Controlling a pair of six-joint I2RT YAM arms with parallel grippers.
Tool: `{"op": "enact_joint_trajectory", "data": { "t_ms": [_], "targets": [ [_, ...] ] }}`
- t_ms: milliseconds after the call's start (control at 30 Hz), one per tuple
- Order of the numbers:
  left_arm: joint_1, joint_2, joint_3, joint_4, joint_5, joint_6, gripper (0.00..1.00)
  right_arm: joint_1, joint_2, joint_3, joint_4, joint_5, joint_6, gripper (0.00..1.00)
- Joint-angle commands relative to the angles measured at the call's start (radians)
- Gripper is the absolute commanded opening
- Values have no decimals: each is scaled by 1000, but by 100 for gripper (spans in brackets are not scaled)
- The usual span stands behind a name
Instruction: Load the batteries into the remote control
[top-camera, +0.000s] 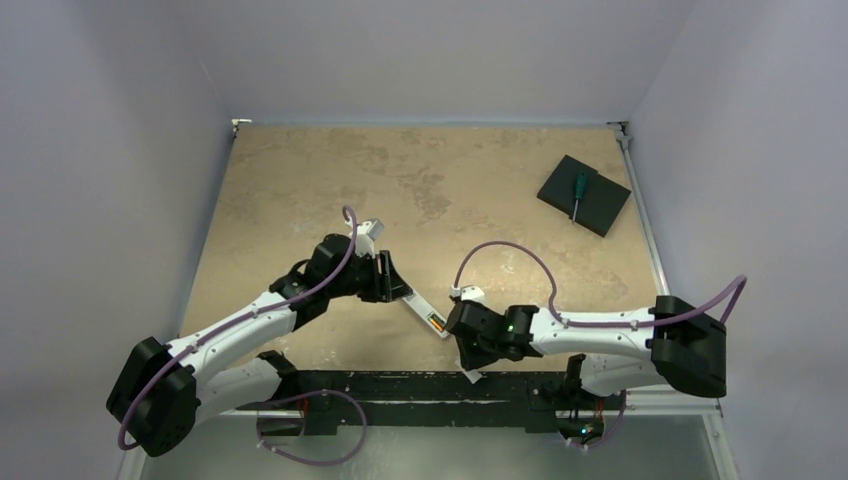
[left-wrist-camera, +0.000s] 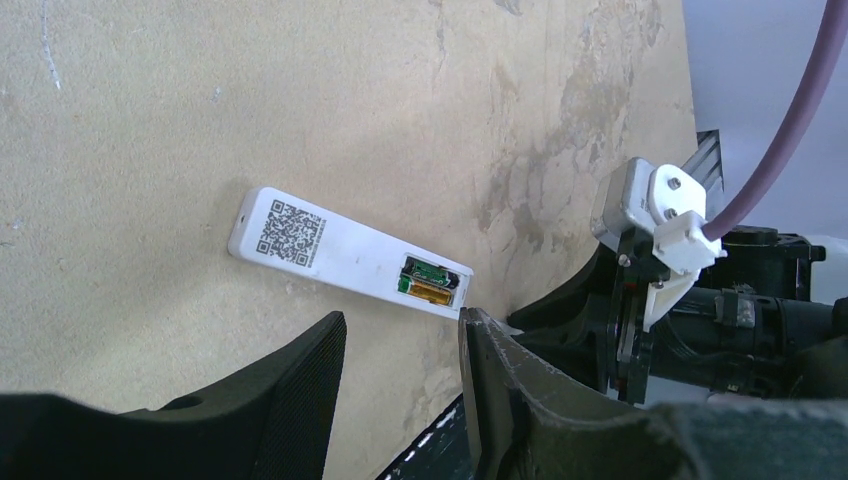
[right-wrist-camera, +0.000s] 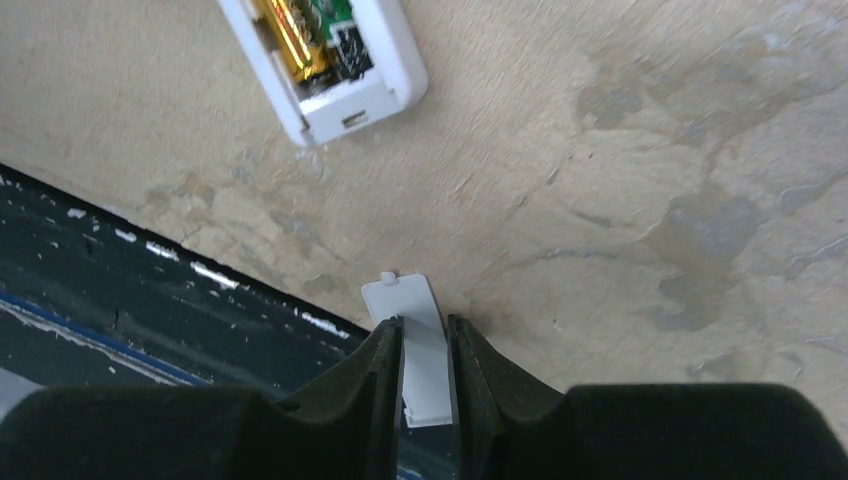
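The white remote control (top-camera: 425, 312) lies face down between my two grippers, its QR label up (left-wrist-camera: 340, 250). Its recess is uncovered at the end nearest the right arm. Both batteries sit in it side by side, a dark one (left-wrist-camera: 432, 271) and a gold one (left-wrist-camera: 432, 292); the gold cell (right-wrist-camera: 290, 40) also shows in the right wrist view. My left gripper (left-wrist-camera: 400, 330) stands open just short of the remote, with nothing between its fingers. My right gripper (right-wrist-camera: 425, 322) is shut on the white battery cover (right-wrist-camera: 400, 298), which lies flat over the table's near edge.
A black square pad (top-camera: 600, 205) lies at the back right with a green-handled screwdriver (top-camera: 578, 192) on it. A black rail (top-camera: 400, 385) runs along the near edge, just below the cover. The right arm's wrist (left-wrist-camera: 660, 230) sits close beside the left fingers.
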Motion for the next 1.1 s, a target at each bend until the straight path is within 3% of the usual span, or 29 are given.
{"op": "enact_joint_trajectory", "data": {
  "t_ms": [0, 300, 733, 1067],
  "targets": [
    [5, -9, 0, 35, 11, 18, 45, 47, 19, 24, -76, 10, 74, 31],
    [5, -5, 1, 31, 9, 21, 45, 65, -10, 86, -175, 89, 83, 49],
    [5, 16, 2, 32, 12, 21, 45, 132, -66, 55, -116, 8, 17, 52],
    [4, 17, 5, 21, 12, 25, 45, 142, 32, 108, -108, 105, 40, 56]
  ]
}}
